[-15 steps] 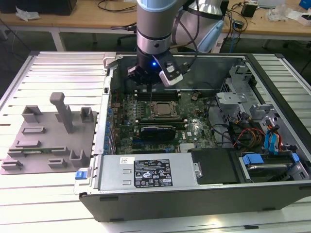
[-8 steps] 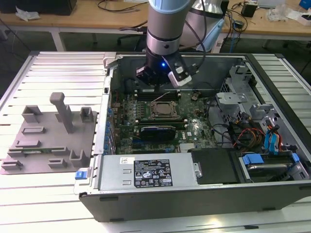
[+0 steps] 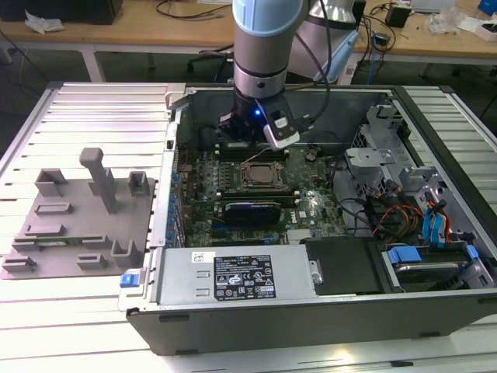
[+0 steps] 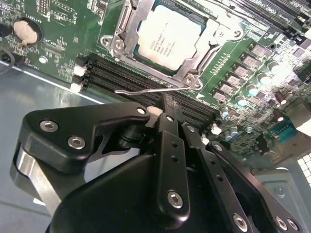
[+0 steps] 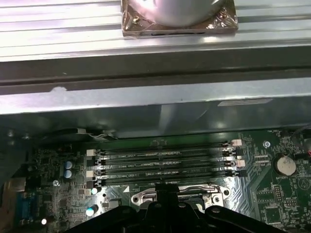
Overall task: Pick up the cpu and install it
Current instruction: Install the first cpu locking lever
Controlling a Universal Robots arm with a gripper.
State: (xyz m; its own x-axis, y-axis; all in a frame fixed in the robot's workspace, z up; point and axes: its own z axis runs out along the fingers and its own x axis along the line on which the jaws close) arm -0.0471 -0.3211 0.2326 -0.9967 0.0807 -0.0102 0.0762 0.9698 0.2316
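Note:
The cpu (image 4: 167,41), a pale silvery square chip, lies flat inside the metal socket frame (image 4: 124,34) on the green motherboard (image 4: 58,39). A thin wire lever (image 4: 141,90) runs along the socket's edge. In the second wrist view my black gripper (image 4: 166,99) hangs beside the socket over the memory slots. It is shut with nothing between its fingers, and its tip is right at the lever. In the exterior view the gripper (image 3: 250,146) is just behind the socket (image 3: 260,177). The first wrist view has the gripper (image 5: 163,201) at the socket's edge.
The motherboard sits in an open computer case (image 3: 233,93) with steel walls close behind the arm. A power supply (image 3: 241,276) lies at the front, with drive cages and cables (image 3: 419,217) on the exterior view's right. A grey fixture tray with posts (image 3: 78,217) lies outside, left.

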